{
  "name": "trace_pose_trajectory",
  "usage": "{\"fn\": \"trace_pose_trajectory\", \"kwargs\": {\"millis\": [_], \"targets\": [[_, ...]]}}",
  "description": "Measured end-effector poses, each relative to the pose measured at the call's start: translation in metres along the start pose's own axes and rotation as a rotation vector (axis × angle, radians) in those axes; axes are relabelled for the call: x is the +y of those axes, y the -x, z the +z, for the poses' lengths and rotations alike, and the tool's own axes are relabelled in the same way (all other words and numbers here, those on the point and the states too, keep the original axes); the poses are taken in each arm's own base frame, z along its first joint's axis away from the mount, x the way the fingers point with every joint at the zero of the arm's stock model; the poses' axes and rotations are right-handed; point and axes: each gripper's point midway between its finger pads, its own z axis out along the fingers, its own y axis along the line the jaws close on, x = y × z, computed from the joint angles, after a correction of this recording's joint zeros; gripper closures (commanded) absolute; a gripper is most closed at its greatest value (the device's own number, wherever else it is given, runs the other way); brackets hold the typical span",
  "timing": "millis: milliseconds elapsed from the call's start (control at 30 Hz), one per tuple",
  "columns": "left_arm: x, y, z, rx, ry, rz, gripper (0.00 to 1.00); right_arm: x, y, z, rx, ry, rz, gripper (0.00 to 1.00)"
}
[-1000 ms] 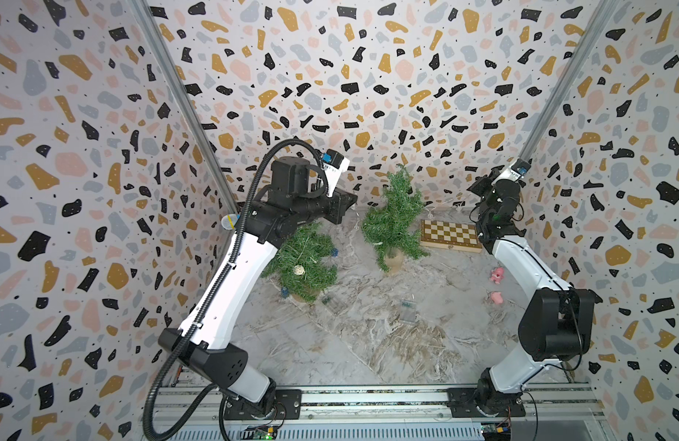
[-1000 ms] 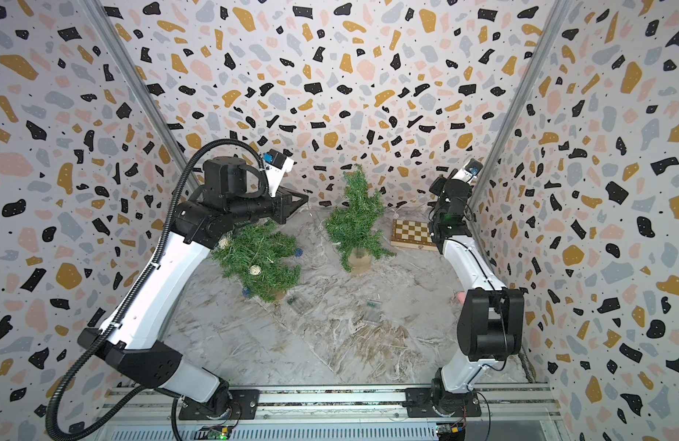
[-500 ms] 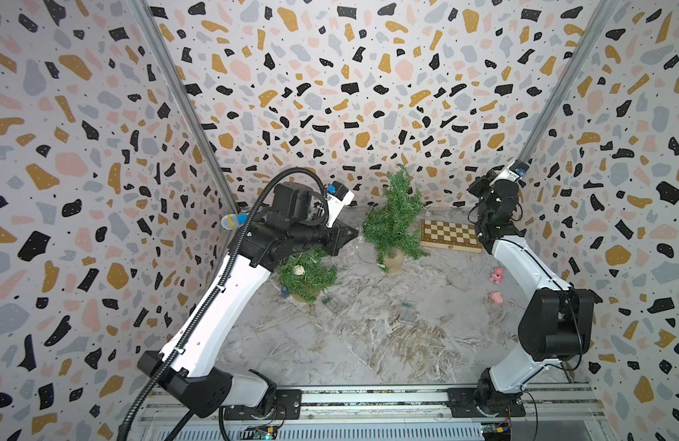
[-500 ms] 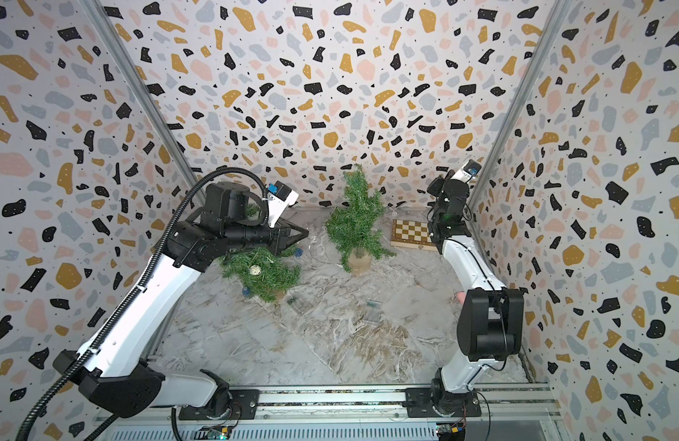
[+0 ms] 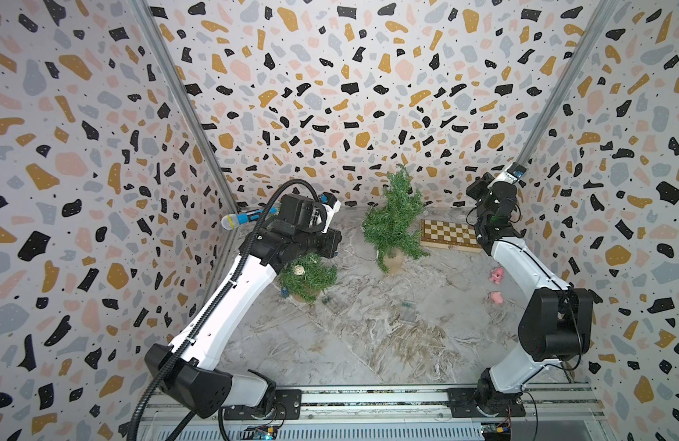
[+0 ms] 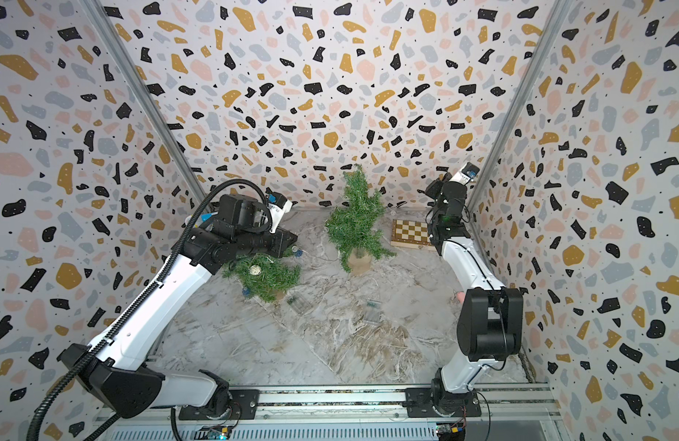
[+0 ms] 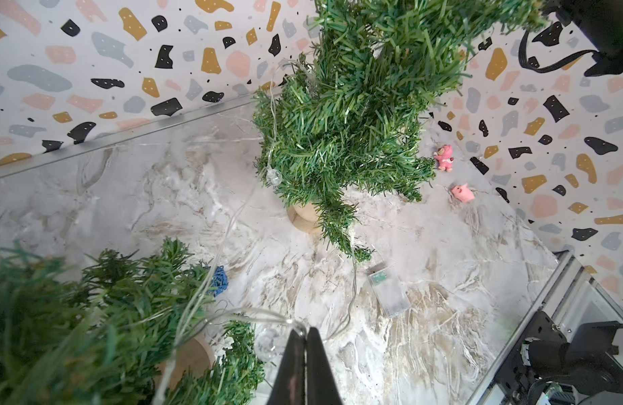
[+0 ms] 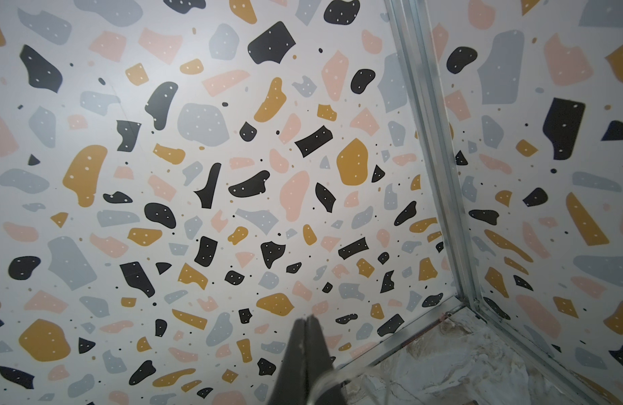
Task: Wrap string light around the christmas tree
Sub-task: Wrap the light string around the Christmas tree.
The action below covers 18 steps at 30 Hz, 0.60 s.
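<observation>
Clear battery case point(image 5: 407, 313) on floor, nearest you. Your left gripper point(image 7: 305, 331) over short christmas tree point(image 5: 309, 277), fingers clamped on string light point(image 7: 273, 176); strand runs up tall christmas tree point(image 5: 395, 225) side. Your right gripper point(image 8: 307, 336) at far corner, fingers pressed together, grip on anything unclear.

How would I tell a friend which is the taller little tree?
Find the speckled back wall; near its middle, on the marbled floor, stands the taller tree on a pale round base. It is beside the chessboard, while the bushier short tree sits under the left arm.
</observation>
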Motion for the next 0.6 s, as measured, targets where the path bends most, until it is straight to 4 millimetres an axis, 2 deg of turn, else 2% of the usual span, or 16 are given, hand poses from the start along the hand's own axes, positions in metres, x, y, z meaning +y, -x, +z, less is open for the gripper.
{"fn": "trace_pose_trajectory", "kwargs": {"millis": [100, 167, 367, 500, 600], "targets": [[-0.003, 0.011, -0.002, -0.026, -0.011, -0.002, 1.00, 0.002, -0.001, 0.000, 0.003, 0.006, 0.001, 1.00], [-0.006, 0.029, -0.007, -0.064, -0.018, 0.007, 1.00, 0.002, -0.001, 0.000, 0.002, 0.005, -0.001, 1.00], [-0.024, 0.117, -0.034, -0.268, -0.048, 0.076, 1.00, -0.011, -0.010, -0.005, 0.020, -0.026, -0.013, 1.00], [-0.023, 0.163, -0.028, -0.346, -0.036, 0.131, 1.00, -0.042, -0.014, -0.017, 0.036, -0.118, -0.033, 1.00], [-0.016, 0.179, -0.008, -0.360, -0.012, 0.155, 1.00, -0.080, -0.006, -0.031, 0.030, -0.232, -0.030, 1.00]]}}
